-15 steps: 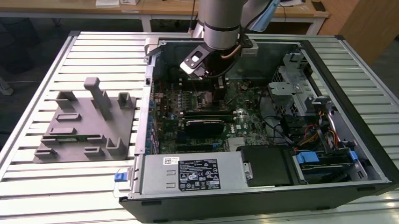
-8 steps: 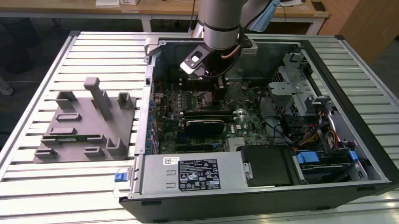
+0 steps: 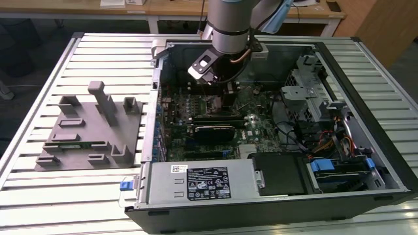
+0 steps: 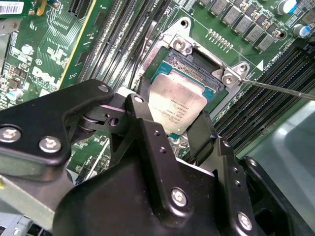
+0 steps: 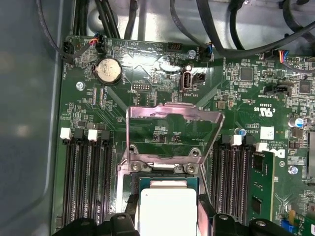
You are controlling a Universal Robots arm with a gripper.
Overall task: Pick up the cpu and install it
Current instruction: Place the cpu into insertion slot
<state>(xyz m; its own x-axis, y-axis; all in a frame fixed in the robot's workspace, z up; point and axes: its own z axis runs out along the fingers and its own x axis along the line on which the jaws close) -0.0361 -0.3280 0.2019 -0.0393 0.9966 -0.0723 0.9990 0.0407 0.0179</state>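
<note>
The end effector [image 4: 170,120] is closed on the cpu [image 4: 178,101], pinching its two sides. The cpu is right over the open socket [image 4: 194,69], in the far part of the motherboard [image 3: 258,128] inside the computer case [image 3: 261,215]. I cannot tell if it is touching the socket. If it goes in crooked, the tiny pins could bend. If the pinch slips, it could drop.

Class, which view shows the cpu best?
The second wrist view: the cpu shows most of its top, at the socket. The first wrist view cuts it off partway; in the exterior view the arm covers that spot.
</note>
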